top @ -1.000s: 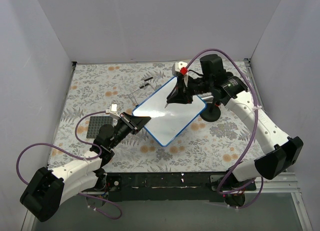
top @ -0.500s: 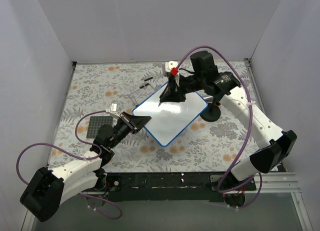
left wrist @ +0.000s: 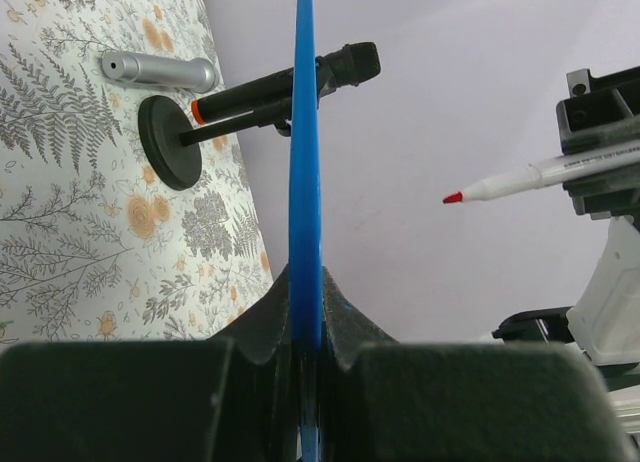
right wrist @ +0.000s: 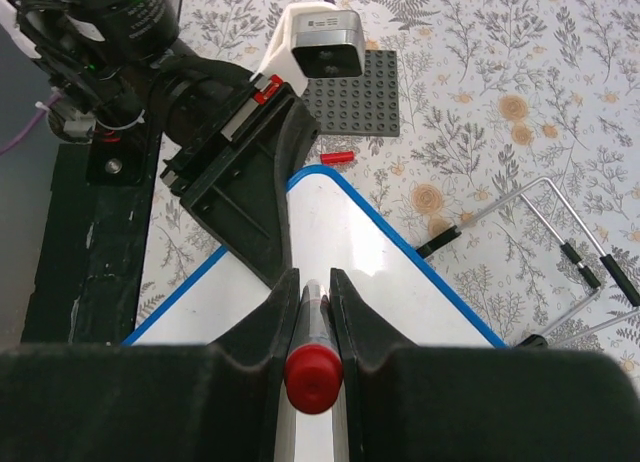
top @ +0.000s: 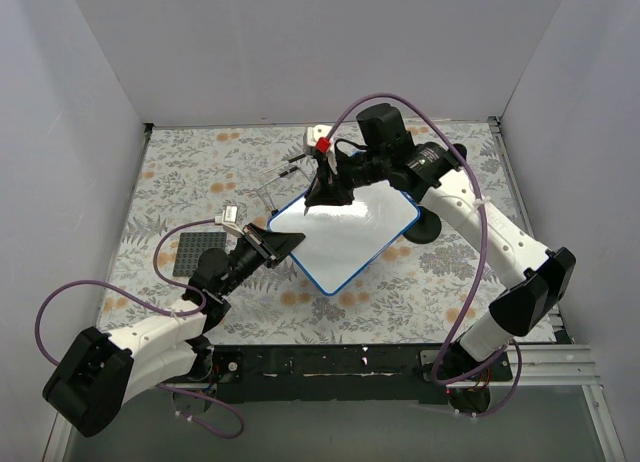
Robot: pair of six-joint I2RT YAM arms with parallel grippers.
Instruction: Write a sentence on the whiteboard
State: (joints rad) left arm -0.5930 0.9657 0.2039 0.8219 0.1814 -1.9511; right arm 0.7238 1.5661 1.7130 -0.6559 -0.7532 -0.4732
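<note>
At the whiteboard's (top: 350,244) left short edge, the left gripper (top: 285,244) is clamped on the blue rim, which shows edge-on between its pads in the left wrist view. From there the board's long axis appears to run away toward the far right. Over the board's far-left corner, the right gripper (top: 323,185) is clenched round a red marker (top: 320,152), capped end up and tip aimed down at the white face. From the left wrist view the red tip (left wrist: 452,197) hangs clear of the face, with open air between them. So the coming move, as I judge it, turns on closing that gap straight toward the face, and the right arm is the one to make it. No sentence shows on the parts of the face in view, so the writing looks not yet begun. Just beyond the board's right edge stands a black round base (top: 425,228) holding a black microphone, with a silver cylinder (left wrist: 160,70) beside it. A wire stand (top: 275,189) lies left of the board's far corner. A dark grey studded plate (top: 195,252) and a small red cap (right wrist: 337,157) lie off its left edge, behind the left gripper. None of these lies between tip and face. The likelier trouble is the left gripper's own fingers (right wrist: 250,197) crowding the corner where strokes would start.
</note>
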